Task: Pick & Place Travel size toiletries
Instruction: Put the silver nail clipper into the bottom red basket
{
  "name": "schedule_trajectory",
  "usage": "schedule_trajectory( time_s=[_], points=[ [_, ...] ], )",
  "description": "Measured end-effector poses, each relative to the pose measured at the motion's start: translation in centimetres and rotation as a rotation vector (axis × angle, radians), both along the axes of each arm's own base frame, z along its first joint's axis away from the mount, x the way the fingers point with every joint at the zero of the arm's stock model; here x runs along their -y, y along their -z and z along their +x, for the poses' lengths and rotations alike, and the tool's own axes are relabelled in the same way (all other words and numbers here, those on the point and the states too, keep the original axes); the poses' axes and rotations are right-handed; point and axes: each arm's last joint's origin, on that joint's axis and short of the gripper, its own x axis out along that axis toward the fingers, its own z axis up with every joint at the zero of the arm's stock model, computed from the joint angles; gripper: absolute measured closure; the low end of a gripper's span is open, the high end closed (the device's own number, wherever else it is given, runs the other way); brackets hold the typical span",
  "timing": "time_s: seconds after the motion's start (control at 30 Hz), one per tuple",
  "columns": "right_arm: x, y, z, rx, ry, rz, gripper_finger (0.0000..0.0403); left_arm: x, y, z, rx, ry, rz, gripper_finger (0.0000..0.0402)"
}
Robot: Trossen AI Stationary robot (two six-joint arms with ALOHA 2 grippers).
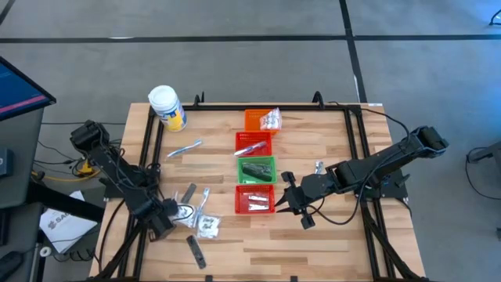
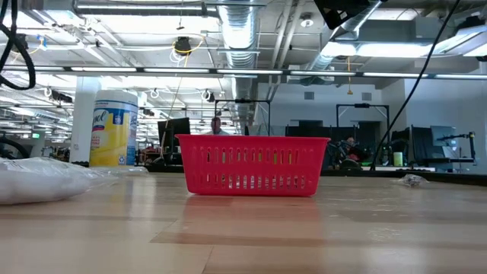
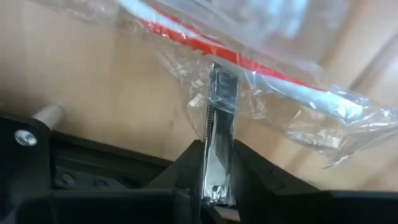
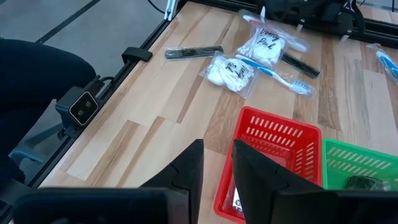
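My left gripper (image 1: pixel 172 210) points down at the table's left near part, shut on a slim, silvery nail clipper, with a wrapped red and white toothbrush (image 3: pixel 205 43) just beyond it. Beside it lie a sachet (image 1: pixel 208 225), another toothbrush (image 1: pixel 205 196) and two dark strips (image 1: pixel 196 251). A blue toothbrush (image 1: pixel 185 147) lies farther back. My right gripper (image 1: pixel 291 200) hovers open and holds nothing, just right of the near red basket (image 1: pixel 255 198). That basket holds a few toiletries. My left gripper pinches a slim, silvery nail clipper between its two fingers, coming from above and pointing down. The toothbrush's wrapper spreads out beyond the fingertips with the toothbrush lying across it. Whether its far part rests on the table I cannot tell.
Orange (image 1: pixel 258 119), red (image 1: pixel 254 143), green (image 1: pixel 257 168) and red baskets stand in a row down the table's middle. A white jar with a yellow label (image 1: pixel 167 106) stands at the far left. A small silvery item (image 1: pixel 319 167) lies right of the baskets.
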Motion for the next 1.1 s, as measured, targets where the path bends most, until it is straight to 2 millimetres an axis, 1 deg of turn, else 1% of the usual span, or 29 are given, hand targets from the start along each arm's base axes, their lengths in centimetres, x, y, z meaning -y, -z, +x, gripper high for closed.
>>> schedule_trajectory(
  time_s=[0.3, 0.47, 0.77, 1.1],
  points=[
    [0.0, 0.0, 0.0, 0.0, 0.0, 0.0, 0.0326, 1.2, -2.0, 1.0, 0.039, -0.001, -0.071, 0.0343],
    [0.0, 0.0, 0.0, 0.0, 0.0, 0.0, 0.0326, 1.6, -2.7, 1.4, 0.076, -0.018, -0.08, 0.0343],
    [0.0, 0.0, 0.0, 0.0, 0.0, 0.0, 0.0326, 2.0, -3.4, 2.1, 0.191, -0.024, -0.064, 0.0343],
    [0.0, 0.0, 0.0, 0.0, 0.0, 0.0, 0.0326, 2.6, -3.7, 3.4, 0.354, -0.038, -0.102, 0.0343]
  ],
)
